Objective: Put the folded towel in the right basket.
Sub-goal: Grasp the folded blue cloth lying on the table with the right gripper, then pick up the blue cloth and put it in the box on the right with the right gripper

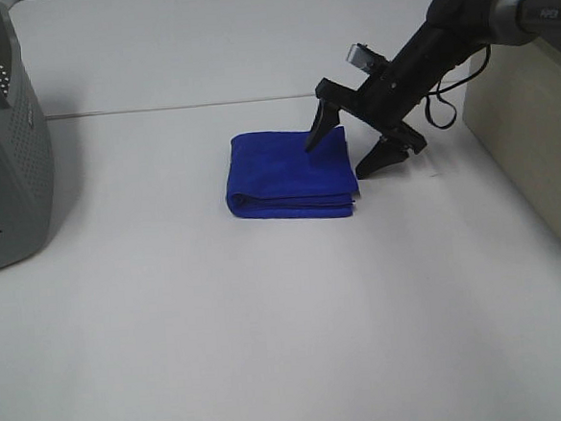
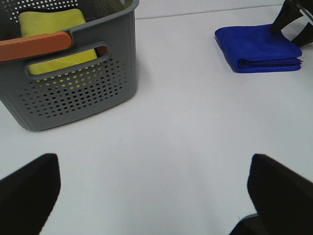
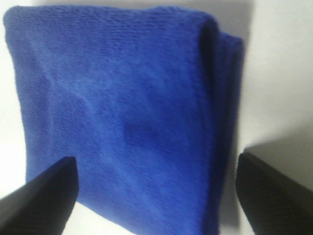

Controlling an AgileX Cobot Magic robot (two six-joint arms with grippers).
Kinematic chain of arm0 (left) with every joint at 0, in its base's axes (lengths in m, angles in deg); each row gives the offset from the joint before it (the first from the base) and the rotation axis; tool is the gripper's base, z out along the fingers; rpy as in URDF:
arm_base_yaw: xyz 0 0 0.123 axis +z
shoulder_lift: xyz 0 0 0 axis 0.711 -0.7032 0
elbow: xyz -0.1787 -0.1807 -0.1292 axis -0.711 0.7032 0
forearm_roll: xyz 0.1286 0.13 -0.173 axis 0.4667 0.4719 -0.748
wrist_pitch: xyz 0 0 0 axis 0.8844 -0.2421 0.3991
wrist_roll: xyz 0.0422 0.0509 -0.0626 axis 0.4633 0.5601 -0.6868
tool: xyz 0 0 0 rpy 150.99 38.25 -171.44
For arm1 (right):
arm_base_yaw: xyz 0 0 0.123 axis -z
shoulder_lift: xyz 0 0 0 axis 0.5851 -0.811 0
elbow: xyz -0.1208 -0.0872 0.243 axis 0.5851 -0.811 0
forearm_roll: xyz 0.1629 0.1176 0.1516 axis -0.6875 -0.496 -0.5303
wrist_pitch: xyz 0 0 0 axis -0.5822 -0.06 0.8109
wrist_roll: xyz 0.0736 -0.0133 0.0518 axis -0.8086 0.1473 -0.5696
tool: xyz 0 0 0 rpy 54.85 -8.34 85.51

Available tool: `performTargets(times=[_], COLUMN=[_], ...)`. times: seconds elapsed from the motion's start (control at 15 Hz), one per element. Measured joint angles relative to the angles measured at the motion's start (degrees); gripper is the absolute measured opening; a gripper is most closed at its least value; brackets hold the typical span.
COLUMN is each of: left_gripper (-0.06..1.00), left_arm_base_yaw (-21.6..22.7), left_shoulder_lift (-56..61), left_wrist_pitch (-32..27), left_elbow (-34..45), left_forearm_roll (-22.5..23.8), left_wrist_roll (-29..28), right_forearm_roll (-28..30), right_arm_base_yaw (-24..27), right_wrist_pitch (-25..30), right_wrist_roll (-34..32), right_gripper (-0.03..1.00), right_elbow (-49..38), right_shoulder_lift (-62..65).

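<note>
Right wrist view crops the folded towel (image 3: 122,112) — right pincer (image 3: 155,159) spread wide.

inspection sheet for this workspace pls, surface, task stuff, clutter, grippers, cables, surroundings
surface: white table.
job's things: folded blue towel lying flat mid-table; beige right basket at the right edge, towel not in it.
clutter: grey basket at the left edge, holding a yellow cloth.
grippers: right gripper open, fingers straddling the towel's right end; left gripper open over bare table, away from the towel.
cables: black cable looping beside the right arm's wrist.
surroundings: nothing seen.
</note>
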Motion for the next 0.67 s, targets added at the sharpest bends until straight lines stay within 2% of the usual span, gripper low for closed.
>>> performTargets(times=[0.07,0.13,0.27,0.33,0.6,0.67], left_gripper=[0.96,0.96,0.96,0.96,0.96,0.96], left_arm_base_yaw=[0.0,0.0,0.0,0.0,0.0,0.0], left_shoulder_lift=[0.0,0.0,0.0,0.0,0.0,0.0], left_wrist_pitch=[0.0,0.0,0.0,0.0,0.0,0.0], left_elbow=[0.0,0.0,0.0,0.0,0.0,0.0], left_forearm_roll=[0.0,0.0,0.0,0.0,0.0,0.0], left_wrist_roll=[0.0,0.0,0.0,0.0,0.0,0.0], right_forearm_roll=[-2.5,-4.8,-5.3,-4.9,-3.3,-2.8], right_arm_base_yaw=[-1.7,-4.2,-9.0,-10.4,-10.5,-9.9], right_wrist_pitch=[-1.0,-2.9,-6.6,-7.4,-4.0,-0.6], right_wrist_roll=[0.0,0.0,0.0,0.0,0.0,0.0], right_gripper=[0.77,0.63,0.22,0.11,0.12,0.12], right_elbow=[0.2,0.2,0.2,0.4,3.5,6.5], right_shoulder_lift=[-1.0,-2.1,-3.3,-3.4,-4.0,-4.4])
